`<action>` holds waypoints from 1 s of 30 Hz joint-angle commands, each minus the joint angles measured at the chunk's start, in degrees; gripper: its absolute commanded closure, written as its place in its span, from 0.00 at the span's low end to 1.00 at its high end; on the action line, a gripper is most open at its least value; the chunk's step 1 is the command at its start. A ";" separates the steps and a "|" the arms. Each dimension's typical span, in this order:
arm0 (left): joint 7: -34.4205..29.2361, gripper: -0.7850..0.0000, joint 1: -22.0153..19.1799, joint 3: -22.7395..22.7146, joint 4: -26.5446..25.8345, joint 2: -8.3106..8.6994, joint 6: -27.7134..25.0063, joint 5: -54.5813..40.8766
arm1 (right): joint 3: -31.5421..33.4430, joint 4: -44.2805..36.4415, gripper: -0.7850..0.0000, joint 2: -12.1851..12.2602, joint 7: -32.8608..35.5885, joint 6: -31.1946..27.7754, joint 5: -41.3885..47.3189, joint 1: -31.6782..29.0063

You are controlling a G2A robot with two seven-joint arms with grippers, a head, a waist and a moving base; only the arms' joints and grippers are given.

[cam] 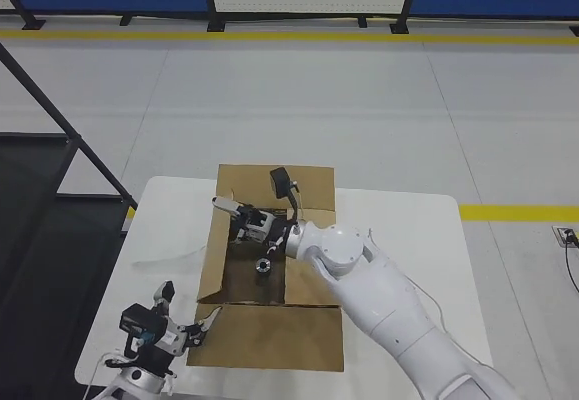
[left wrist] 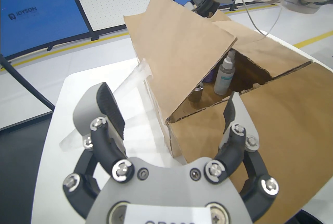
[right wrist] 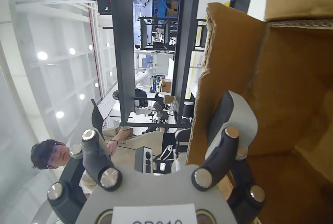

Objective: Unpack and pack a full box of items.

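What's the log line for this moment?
left tool: open, by cardboard box corner | right tool: open, at raised flap | spray bottle inside box

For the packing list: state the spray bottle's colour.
Grey-green spray bottle, white top; clearest in left wrist view.

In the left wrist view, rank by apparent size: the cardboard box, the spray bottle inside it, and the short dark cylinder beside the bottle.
1. cardboard box
2. spray bottle
3. short dark cylinder, partly hidden but clearly smallest
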 commanded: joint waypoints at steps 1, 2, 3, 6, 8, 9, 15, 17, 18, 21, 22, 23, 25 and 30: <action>-0.54 0.00 -0.89 0.76 0.10 -0.26 2.54 -0.85 | -0.52 0.58 0.00 -0.55 -0.05 -0.88 0.29 0.60; -0.80 0.00 -1.24 1.15 0.06 -0.40 3.49 -1.79 | -0.85 0.95 0.00 -0.87 0.00 -1.30 0.38 0.93; -1.04 0.00 -1.56 1.32 0.02 -0.52 4.26 -2.58 | -1.15 1.33 0.00 -1.18 0.11 -1.83 0.51 1.25; -1.51 0.00 -2.21 1.33 -0.06 -0.82 6.66 -5.10 | -1.95 2.65 0.00 -2.02 1.57 -3.34 1.05 2.11; -1.20 0.00 -2.36 1.08 -0.23 -0.99 7.80 -6.75 | -2.27 3.70 0.00 -2.50 2.59 -4.15 1.46 2.60; -0.79 0.00 -2.22 0.88 -0.42 -1.05 8.01 -7.48 | -2.38 4.19 0.00 -2.72 2.91 -4.48 1.61 2.82; 1.05 0.00 0.12 -2.18 -0.70 -1.18 8.93 -11.04 | -1.33 5.47 0.00 -3.09 3.07 -7.39 1.29 3.68; 1.13 0.00 0.65 -3.38 -0.17 -1.18 8.88 -12.16 | -0.39 5.11 0.00 -2.70 2.36 -7.90 0.03 3.61; 0.88 0.00 0.77 -3.95 0.24 -1.16 8.51 -12.76 | 0.20 4.72 0.00 -2.41 2.34 -7.87 -0.60 3.50; 0.27 0.00 0.59 -5.44 1.73 -1.11 8.06 -13.68 | 2.42 2.86 0.00 -1.21 1.88 -7.99 -3.12 2.64; -0.05 0.00 0.47 -5.77 2.16 -1.10 7.81 -14.03 | 3.32 1.96 0.00 -0.75 1.76 -7.89 -3.83 2.15; -0.18 0.00 0.32 -6.10 2.58 -1.10 7.50 -14.38 | 4.21 0.89 0.00 -0.29 1.59 -7.73 -4.53 1.52; -0.44 0.00 0.14 -6.52 3.30 -1.09 6.83 -14.89 | 5.89 -1.65 0.00 0.57 1.49 -7.11 -5.74 -0.04; -0.62 0.00 0.11 -6.97 3.69 -1.11 5.69 -14.87 | 9.21 -7.76 0.00 2.22 1.71 -4.95 -7.95 -4.06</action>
